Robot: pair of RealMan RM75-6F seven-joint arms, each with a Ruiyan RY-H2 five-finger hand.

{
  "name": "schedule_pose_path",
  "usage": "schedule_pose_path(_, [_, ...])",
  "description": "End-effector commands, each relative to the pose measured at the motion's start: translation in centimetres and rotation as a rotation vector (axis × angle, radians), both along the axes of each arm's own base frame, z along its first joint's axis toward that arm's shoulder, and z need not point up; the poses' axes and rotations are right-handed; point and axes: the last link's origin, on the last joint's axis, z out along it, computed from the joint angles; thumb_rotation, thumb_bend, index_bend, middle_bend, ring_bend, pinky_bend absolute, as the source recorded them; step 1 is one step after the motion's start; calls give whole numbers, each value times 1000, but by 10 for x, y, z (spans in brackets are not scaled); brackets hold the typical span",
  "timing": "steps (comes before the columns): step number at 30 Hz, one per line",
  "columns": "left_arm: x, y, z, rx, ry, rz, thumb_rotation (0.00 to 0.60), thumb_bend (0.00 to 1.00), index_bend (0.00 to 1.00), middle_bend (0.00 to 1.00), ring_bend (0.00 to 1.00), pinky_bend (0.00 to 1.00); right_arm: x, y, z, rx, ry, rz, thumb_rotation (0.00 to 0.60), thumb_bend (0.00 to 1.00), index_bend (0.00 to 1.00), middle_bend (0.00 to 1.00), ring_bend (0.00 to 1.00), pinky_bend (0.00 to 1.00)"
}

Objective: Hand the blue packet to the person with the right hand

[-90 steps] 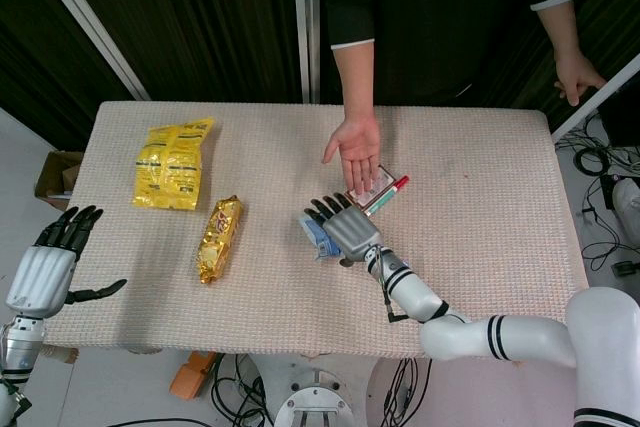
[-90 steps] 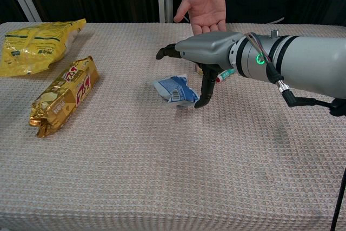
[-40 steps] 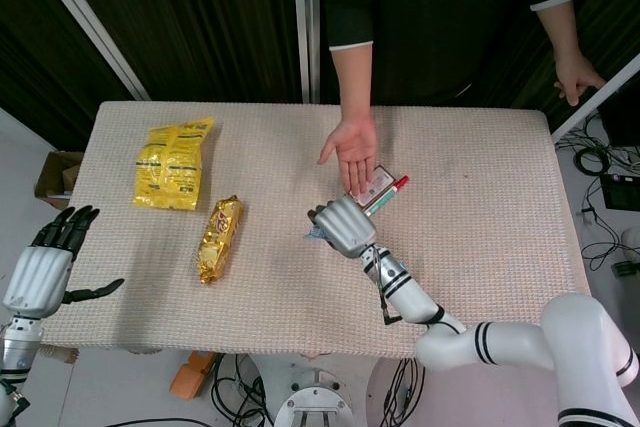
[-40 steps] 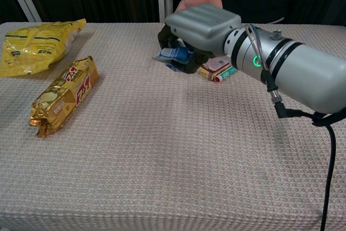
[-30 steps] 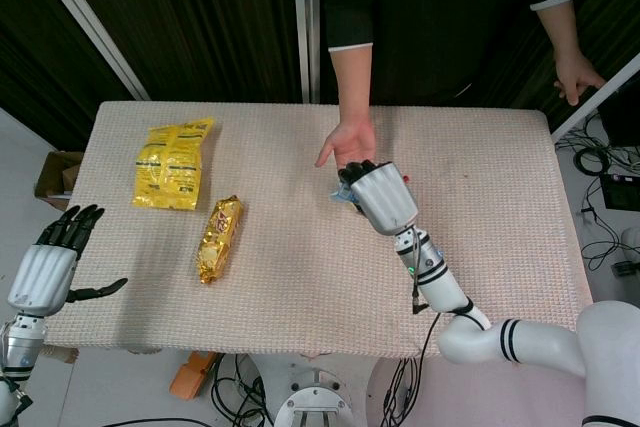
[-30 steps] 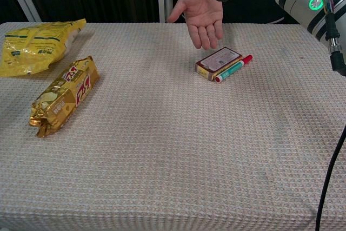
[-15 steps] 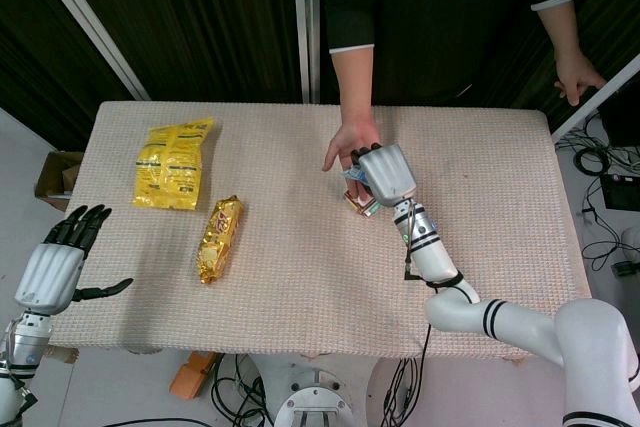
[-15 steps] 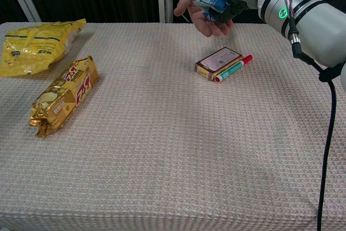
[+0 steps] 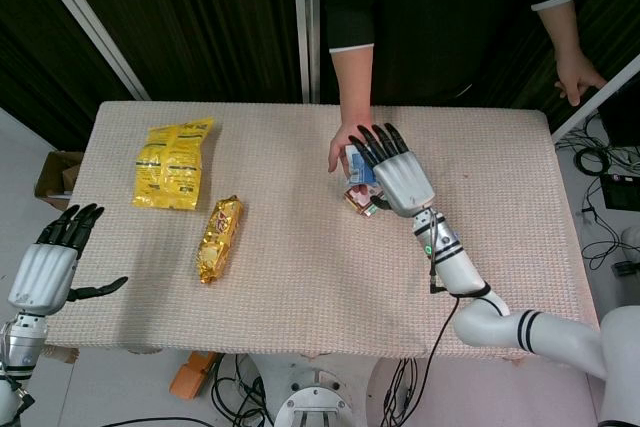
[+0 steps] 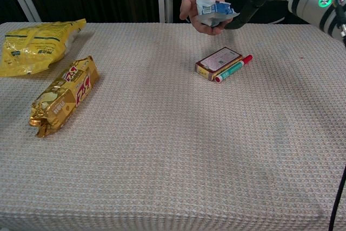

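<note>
Since half a second ago, our right hand has released the blue packet, fingers spread; it lies in the person's palm, just beside our fingers

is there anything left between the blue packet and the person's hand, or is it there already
Nothing visible stands between them. The blue packet already lies in the person's hand, whose fingers lie beneath it. The right hand has its fingers spread above it and holds nothing.
</note>
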Motion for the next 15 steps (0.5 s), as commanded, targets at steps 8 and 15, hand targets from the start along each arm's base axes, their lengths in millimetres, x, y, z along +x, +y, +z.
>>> schedule_pose_path(8, [3,-3,-1,-23,10,-6,309,0,36,64,66,208,-186,146,102,-98,78,-390,600,0,0,0,0,0])
schedule_pose_path(15, [3,-5,-5,-34,10,-4,309,0,37,64,66,208,-225,171,103,-136,102,-472,600,0,0,0,0,0])
